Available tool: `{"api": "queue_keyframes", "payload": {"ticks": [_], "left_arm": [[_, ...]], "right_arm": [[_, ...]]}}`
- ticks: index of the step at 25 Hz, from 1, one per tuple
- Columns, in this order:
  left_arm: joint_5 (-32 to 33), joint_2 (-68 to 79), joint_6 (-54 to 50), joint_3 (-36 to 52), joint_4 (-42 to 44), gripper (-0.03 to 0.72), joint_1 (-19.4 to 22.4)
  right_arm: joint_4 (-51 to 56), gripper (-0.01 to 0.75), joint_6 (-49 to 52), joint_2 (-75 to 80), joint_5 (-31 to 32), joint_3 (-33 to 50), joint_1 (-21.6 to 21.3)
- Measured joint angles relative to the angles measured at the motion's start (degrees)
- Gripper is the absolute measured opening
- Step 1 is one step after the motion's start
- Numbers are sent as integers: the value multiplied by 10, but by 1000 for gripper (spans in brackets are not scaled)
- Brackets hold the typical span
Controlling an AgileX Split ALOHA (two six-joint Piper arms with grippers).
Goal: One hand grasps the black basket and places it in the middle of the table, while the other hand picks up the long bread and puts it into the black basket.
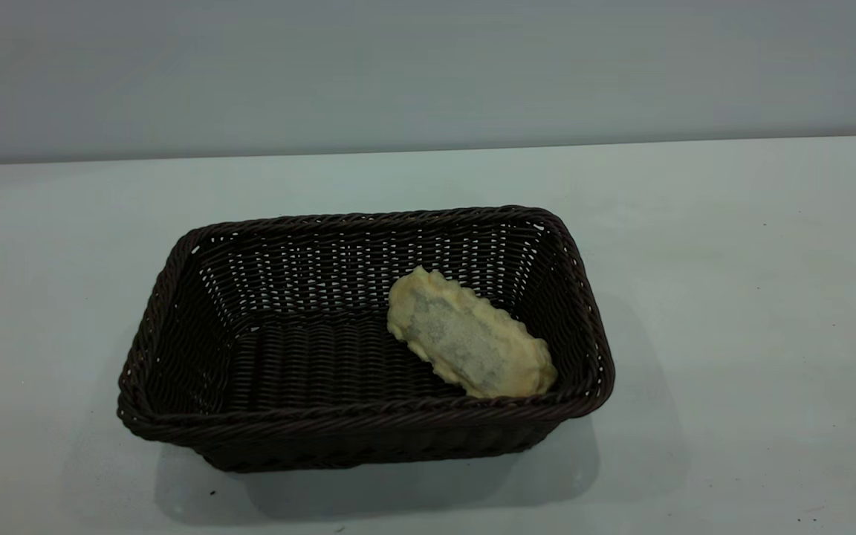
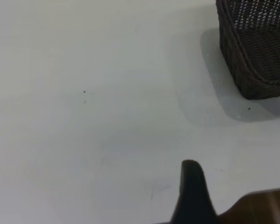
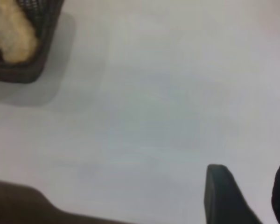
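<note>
Long bread [image 1: 470, 334] lies underside-up inside black basket [image 1: 175, 275], frame centre on counter [image 1: 733, 297]; task looks complete. Right gripper [image 3: 260, 196] partly shut, clear of basket; left gripper [image 2: 192, 193] state indeterminate.

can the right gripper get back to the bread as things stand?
Probably yes. The bread lies uncovered in the open basket, nothing over it, and bare table separates it from the partly shut right gripper.

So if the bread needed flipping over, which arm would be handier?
Probably the right. The long bread lies underside up at the right end of the black basket, and the right gripper, partly shut above the table, sees it; the left gripper doesn't.
</note>
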Motion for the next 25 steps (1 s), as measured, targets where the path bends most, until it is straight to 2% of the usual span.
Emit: {"api": "queue_keyframes", "payload": {"ticks": [6, 11, 18, 25], "left_arm": [[0, -1, 0, 0, 0, 585, 2], [0, -1, 0, 0, 0, 585, 29], [0, -1, 1, 0, 0, 585, 69], [0, -1, 1, 0, 0, 585, 73]], "right_arm": [[0, 239, 0, 0, 0, 0, 13], [0, 239, 0, 0, 0, 0, 41], [1, 239, 0, 0, 0, 0, 41], [1, 239, 0, 0, 0, 0, 33]]}}
